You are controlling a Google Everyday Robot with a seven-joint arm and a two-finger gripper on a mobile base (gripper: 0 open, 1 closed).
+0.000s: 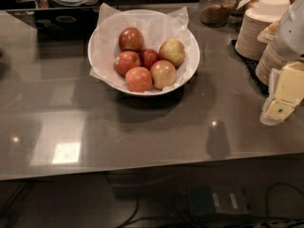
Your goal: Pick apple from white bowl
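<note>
Approach step. Gripper (284,96) at right edge, well apart from white bowl (156,90); no apple held; opening: cannot tell. Next: reach left, descend over apple (127,63).

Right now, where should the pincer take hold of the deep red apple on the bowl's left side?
Probably from above, across the round middle of the apple: neighbours crowd its back, right and front, only its top and left lie free. The pincer hangs at the right edge, beyond the white bowl.
</note>
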